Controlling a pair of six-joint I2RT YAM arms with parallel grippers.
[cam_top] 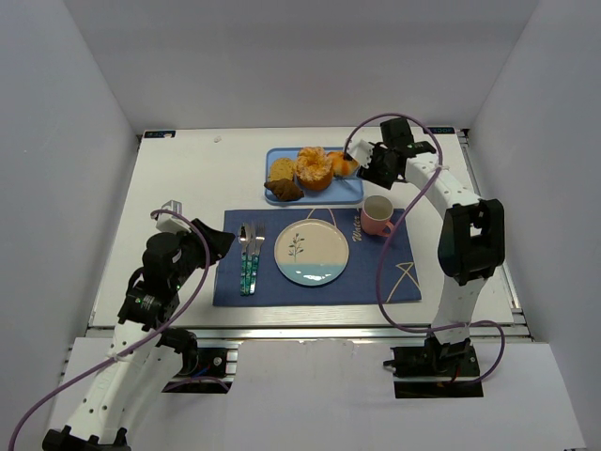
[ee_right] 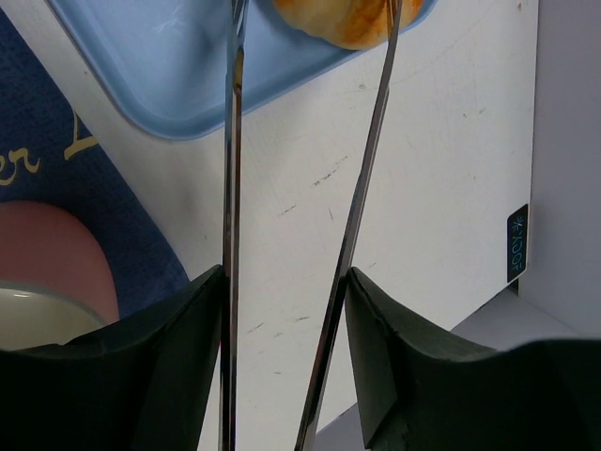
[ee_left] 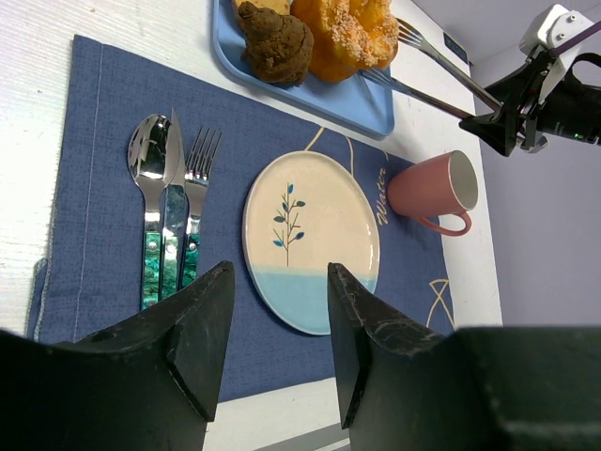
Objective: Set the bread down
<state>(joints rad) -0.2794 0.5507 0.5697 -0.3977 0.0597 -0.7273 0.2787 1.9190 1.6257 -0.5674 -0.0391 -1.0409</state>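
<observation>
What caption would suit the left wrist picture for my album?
Open left gripper above a set placemat; the right gripper holds tongs at the bread on the blue tray.

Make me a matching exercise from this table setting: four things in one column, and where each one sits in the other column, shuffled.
1. pink mug
2. bread
3. fork
4. tongs

A. on the blue tray
B. in the right gripper
C. left of the plate
D. right of the plate

Pairs: 1-D, 2-A, 3-C, 4-B
</observation>
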